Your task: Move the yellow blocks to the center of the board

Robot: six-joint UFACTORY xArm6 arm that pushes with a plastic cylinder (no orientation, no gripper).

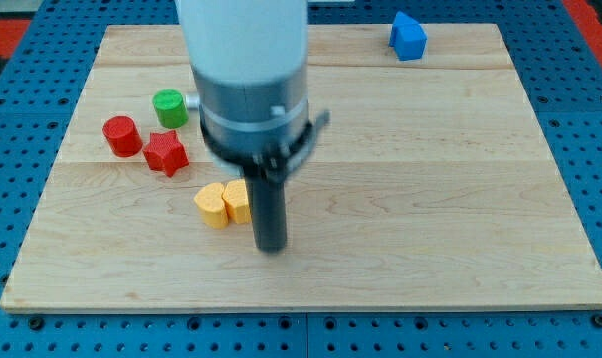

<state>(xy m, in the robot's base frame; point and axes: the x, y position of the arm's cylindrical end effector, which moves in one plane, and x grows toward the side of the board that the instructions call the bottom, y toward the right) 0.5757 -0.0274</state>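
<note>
Two yellow blocks lie side by side left of the board's middle: a yellow heart-like block (pixel 211 206) and a second yellow block (pixel 237 200) partly hidden behind the rod. My tip (pixel 271 246) rests on the board just right of and slightly below the second yellow block, close to or touching it. The arm's white and grey body covers the board above the blocks.
A red cylinder (pixel 122 135), a red star block (pixel 165 152) and a green cylinder (pixel 169 107) sit at the view's left. A blue block (pixel 408 37) lies at the top right edge of the wooden board (pixel 460 179).
</note>
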